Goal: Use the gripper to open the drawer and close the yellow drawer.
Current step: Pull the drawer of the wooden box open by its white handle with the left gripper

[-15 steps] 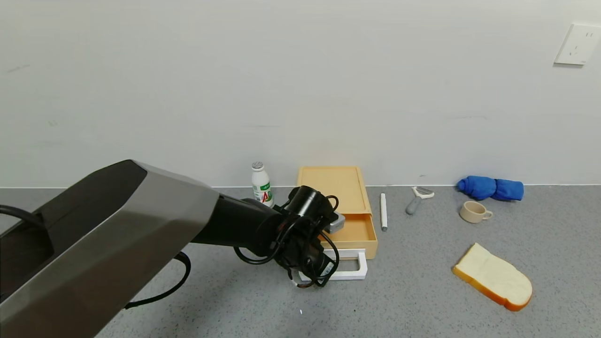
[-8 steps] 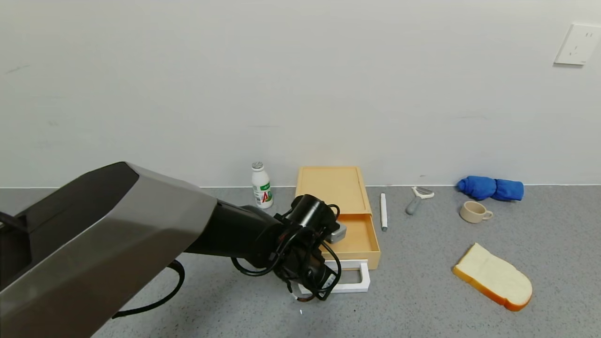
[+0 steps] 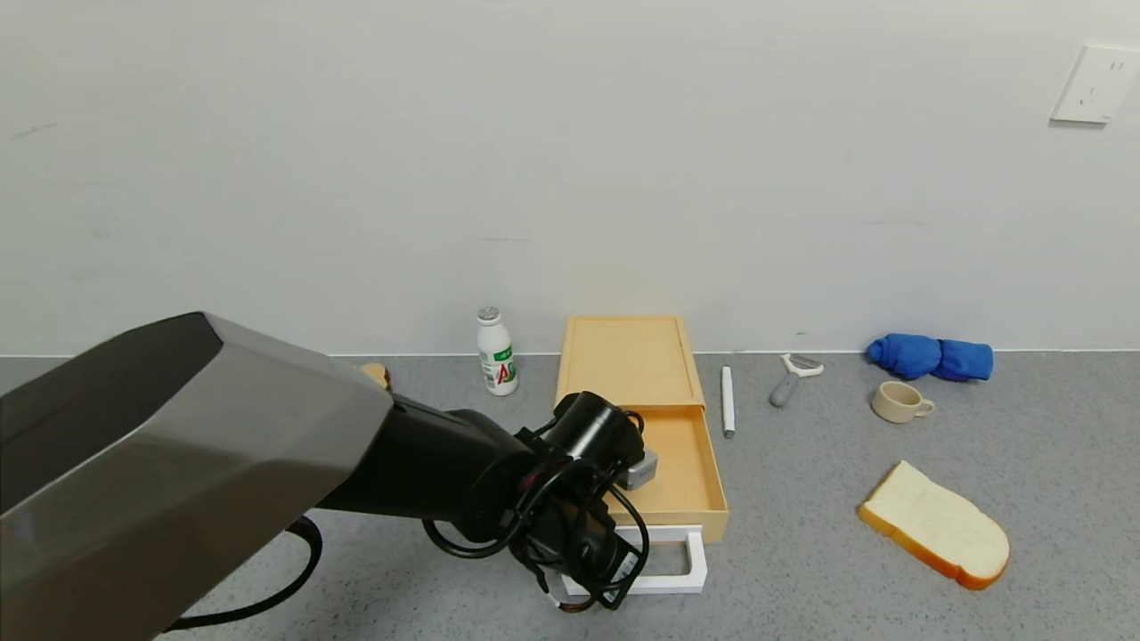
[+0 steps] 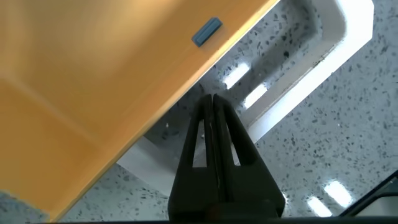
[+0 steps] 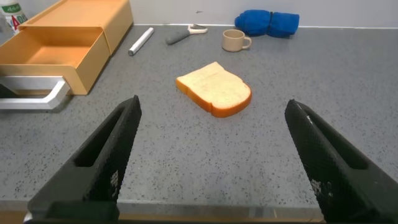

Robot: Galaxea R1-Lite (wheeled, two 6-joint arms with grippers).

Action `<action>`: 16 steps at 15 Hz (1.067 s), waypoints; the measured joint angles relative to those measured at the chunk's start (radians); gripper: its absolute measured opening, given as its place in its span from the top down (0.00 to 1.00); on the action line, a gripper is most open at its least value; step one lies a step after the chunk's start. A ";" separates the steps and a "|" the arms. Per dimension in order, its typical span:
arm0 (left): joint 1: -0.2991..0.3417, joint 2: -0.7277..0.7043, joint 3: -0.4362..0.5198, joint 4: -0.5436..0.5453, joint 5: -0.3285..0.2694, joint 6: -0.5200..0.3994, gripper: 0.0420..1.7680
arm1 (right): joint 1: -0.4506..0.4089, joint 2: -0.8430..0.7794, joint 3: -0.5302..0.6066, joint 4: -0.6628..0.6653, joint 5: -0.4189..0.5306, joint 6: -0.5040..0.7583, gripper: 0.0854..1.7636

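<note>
Left tool [image 3: 595, 570], fingers pressed together, seemingly hooked in the white handle [image 3: 672, 559], has pulled the yellow drawer [image 3: 681, 463] further out; closing remains.

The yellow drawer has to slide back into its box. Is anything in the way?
Nothing visible blocks it. The yellow drawer is pulled out and its tray looks bare. The left gripper, jaws shut, sits inside the white handle, just in front of the drawer.

Looks like I'm driving this in a bare lab or test room: plain white wall [image 3: 570, 160] with one power socket [image 3: 1095, 85], and a grey speckled table [image 3: 802, 570] with random household props scattered around, nothing homey.
</note>
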 joint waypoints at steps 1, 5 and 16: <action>-0.003 -0.006 0.008 -0.002 0.001 -0.005 0.96 | 0.000 0.000 0.000 0.000 0.000 0.000 0.04; -0.014 -0.028 0.034 -0.004 0.001 -0.016 0.96 | 0.000 0.000 0.000 0.000 0.000 0.000 0.04; -0.008 -0.272 0.116 0.006 0.002 -0.055 0.96 | 0.000 0.000 0.000 0.000 0.000 0.000 0.04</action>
